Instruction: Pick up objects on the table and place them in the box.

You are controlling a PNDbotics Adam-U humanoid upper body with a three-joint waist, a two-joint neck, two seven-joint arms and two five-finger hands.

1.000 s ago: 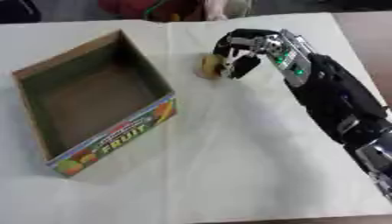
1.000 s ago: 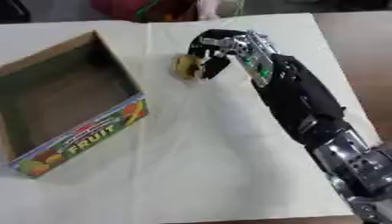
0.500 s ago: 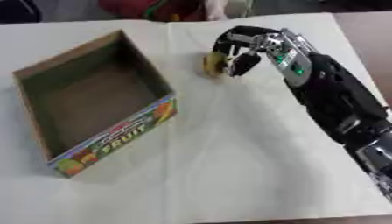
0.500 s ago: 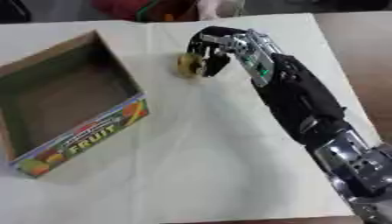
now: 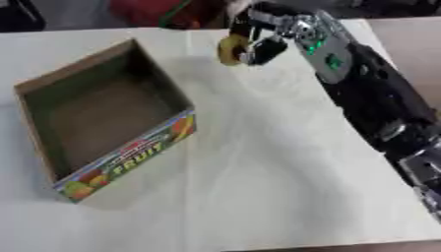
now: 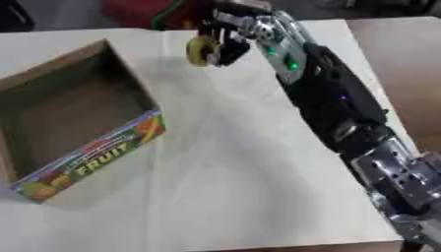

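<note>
One small yellowish object (image 5: 229, 49) sits pinched in the right hand (image 5: 263, 38), above the surface; the box (image 5: 129, 156) lies at about eight o'clock from it

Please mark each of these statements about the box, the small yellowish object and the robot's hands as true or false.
1. The right hand has its fingers curled round the small yellowish object. True.
2. The yellowish object already lies inside the box. False: the hand holds it to the right of the box, beyond the box's far corner.
3. The box is open at the top and nothing shows inside it. True.
4. The word printed on the side of the box reads "TOYS". False: it reads "FRUIT", with fruit pictures beside it.
5. The left hand is pressing down on the rim of the box. False: the left hand shows in neither view.
</note>
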